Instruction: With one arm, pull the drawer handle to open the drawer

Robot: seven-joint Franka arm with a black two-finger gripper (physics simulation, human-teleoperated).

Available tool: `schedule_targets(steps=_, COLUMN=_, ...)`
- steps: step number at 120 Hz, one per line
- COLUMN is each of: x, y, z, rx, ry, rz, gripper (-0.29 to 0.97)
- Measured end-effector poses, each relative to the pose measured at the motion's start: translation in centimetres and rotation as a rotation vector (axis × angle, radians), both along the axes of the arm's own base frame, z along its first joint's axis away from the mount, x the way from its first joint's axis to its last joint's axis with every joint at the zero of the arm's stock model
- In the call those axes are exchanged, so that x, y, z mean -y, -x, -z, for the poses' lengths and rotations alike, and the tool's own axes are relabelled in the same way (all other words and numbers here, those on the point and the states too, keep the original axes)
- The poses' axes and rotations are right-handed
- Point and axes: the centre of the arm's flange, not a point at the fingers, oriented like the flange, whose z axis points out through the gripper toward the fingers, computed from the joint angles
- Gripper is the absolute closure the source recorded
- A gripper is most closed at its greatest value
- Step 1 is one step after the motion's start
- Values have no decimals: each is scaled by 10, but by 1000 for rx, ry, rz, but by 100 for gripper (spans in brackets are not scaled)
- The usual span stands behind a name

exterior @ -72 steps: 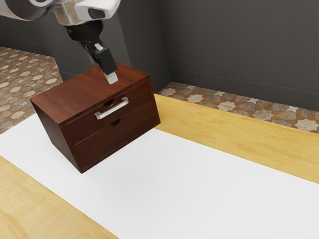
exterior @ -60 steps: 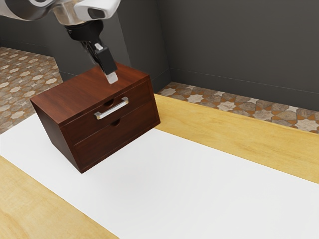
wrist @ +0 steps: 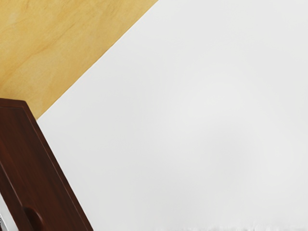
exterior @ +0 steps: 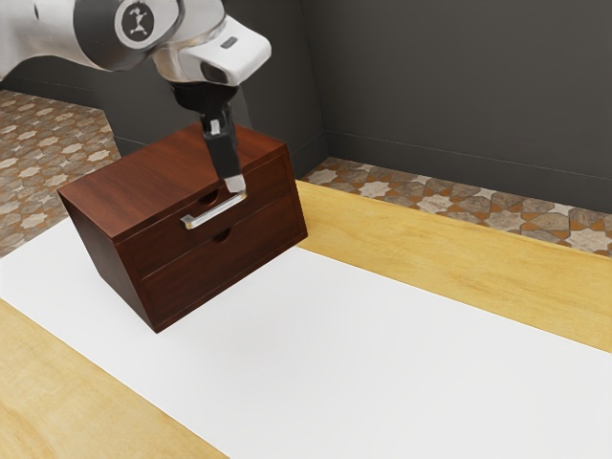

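Gripper (exterior: 234, 184) at the right end of the handle (exterior: 214, 209), a bar running left-right across the upper drawer (exterior: 158, 239) of the cabinet (exterior: 143, 182) on the tabletop (exterior: 382, 363); whether it clasps cannot be told.

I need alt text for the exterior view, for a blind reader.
A robot arm holds its black gripper at the silver handle of the shut upper drawer. The dark two-drawer cabinet stands on a white mat on a wooden table.
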Motion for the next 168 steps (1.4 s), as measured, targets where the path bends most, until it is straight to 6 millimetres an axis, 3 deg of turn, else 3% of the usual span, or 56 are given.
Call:
schedule_targets(steps=12, x=6, y=8, z=-2, rx=-11, ry=-14, rz=90, gripper=0)
schedule_targets(steps=35, x=9, y=35, z=50, rx=-40, ry=-49, rz=231, gripper=0)
schedule_targets(steps=49, x=-13, y=32, z=50, rx=8, ry=-66, rz=261, gripper=0)
schedule_targets(steps=68, x=-51, y=25, z=86, rx=24, ry=-89, rz=277, gripper=0)
schedule_targets(steps=86, x=-85, y=19, z=90, rx=88, ry=-114, rz=246, gripper=0)
schedule_targets(steps=95, x=-95, y=10, z=101, rx=98, ry=-116, rz=217, gripper=0)
schedule_targets(steps=120, x=-112, y=-8, z=124, rx=133, ry=-113, rz=135, gripper=0)
schedule_targets(steps=145, x=-92, y=-21, z=131, rx=157, ry=-84, rz=79, gripper=0)
schedule_targets(steps=168, x=-130, y=-13, z=139, rx=146, ry=-57, rz=-75, gripper=0)
